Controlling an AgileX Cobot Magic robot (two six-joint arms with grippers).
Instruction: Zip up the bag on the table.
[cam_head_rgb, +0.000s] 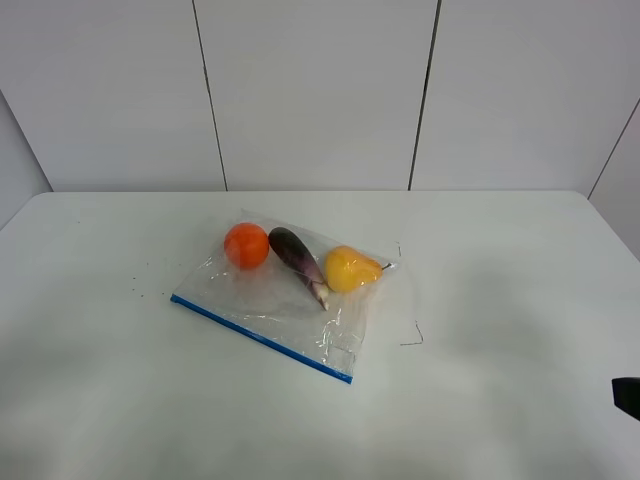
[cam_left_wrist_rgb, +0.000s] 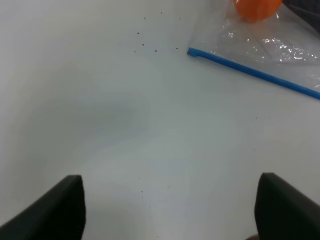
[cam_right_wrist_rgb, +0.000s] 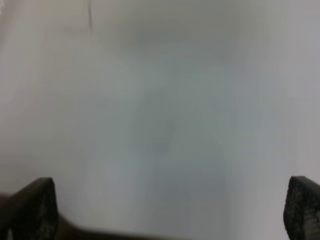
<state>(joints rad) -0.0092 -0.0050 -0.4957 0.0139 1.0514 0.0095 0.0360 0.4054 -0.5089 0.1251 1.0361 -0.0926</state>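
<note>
The clear plastic bag (cam_head_rgb: 285, 305) lies flat near the middle of the white table (cam_head_rgb: 500, 300), its blue zip strip (cam_head_rgb: 258, 339) along the edge nearest the front. Inside are an orange (cam_head_rgb: 246, 245), a purple eggplant (cam_head_rgb: 298, 260) and a yellow pear (cam_head_rgb: 350, 268). In the left wrist view the zip strip (cam_left_wrist_rgb: 252, 72) and the orange (cam_left_wrist_rgb: 257, 8) show well ahead of my open left gripper (cam_left_wrist_rgb: 172, 210), which holds nothing. My right gripper (cam_right_wrist_rgb: 172, 210) is open over bare table, away from the bag. Only a dark bit of the right arm (cam_head_rgb: 627, 396) shows at the exterior view's right edge.
A thin dark mark (cam_head_rgb: 413, 337) lies on the table right of the bag. Small dark specks (cam_head_rgb: 135, 290) dot the surface left of it. Grey wall panels (cam_head_rgb: 320, 90) stand behind the table's far edge.
</note>
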